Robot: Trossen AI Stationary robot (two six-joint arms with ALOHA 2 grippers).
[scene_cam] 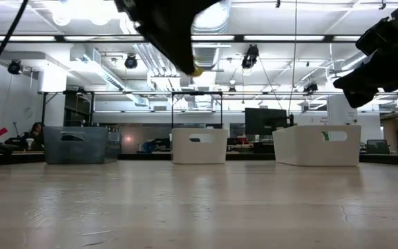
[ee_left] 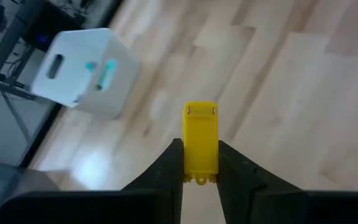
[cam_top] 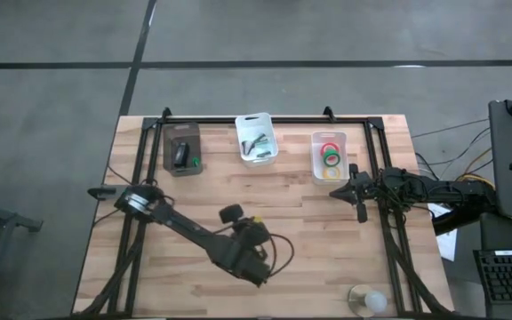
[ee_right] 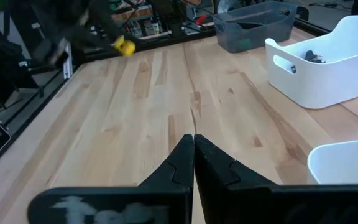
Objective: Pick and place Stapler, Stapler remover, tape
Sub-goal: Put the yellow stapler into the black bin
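Left hand [ee_left: 200,163] is clamped on a small yellow block, carried above the counter [cam_top: 309,240]. Right hand [ee_right: 193,155], fingers pressed together and empty, waits beside the tape bin [cam_top: 330,174]. Transport step, apparently; next move calls for travel left, away from that bin, where green and red rolls [cam_top: 332,155] lie.

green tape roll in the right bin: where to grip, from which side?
Green roll lies flat in the bin, hole up, walls close around it. Likely best from straight above: one finger in the hole, one outside, pinching the ring's wall. Right gripper is nearest.
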